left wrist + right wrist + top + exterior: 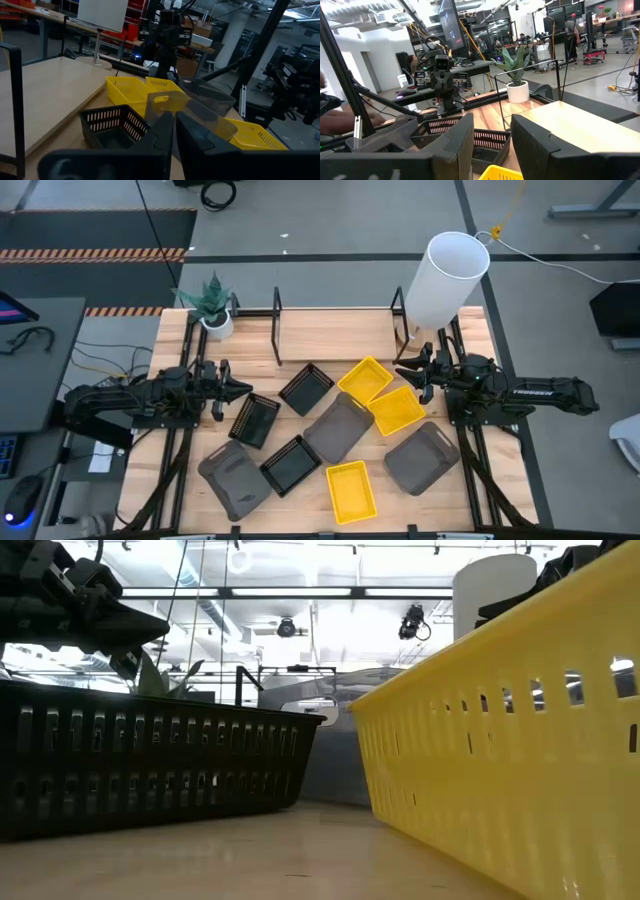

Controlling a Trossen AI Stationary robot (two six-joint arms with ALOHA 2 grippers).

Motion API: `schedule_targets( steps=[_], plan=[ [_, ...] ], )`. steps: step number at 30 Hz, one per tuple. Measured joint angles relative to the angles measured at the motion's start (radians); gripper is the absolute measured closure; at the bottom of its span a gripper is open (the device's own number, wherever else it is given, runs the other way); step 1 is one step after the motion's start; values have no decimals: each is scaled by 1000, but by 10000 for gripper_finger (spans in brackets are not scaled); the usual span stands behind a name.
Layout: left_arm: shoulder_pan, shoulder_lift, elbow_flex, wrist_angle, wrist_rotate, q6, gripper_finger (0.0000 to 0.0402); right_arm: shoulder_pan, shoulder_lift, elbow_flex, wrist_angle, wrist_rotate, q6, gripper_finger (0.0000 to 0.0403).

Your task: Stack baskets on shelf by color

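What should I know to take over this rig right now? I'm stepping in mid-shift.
Left gripper: shut, empty, above the table beside a black slatted basket.
Right gripper: open, empty, near a bright yellow slatted basket.
All nine baskets lie scattered on the pale wooden tabletop: three yellow, three black, three dark grey solid plastic ones.
Long light-wood shelf with black brackets: holds no baskets.
Done: nothing stacked.
Left: all three colour stacks.

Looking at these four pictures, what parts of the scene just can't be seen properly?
- Low view: a yellow basket and a black basket close to the lens block the table behind them.
- High view: a white cylinder covers part of the table's edge.
- Left wrist view: the left pincer hides part of a black basket.
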Motion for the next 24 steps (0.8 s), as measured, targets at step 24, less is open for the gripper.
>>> schedule_targets(
  steps=[24],
  plan=[
    [0, 0, 0, 0, 0, 0, 366, 0, 0, 0, 0, 0, 0, 267]
  ],
)
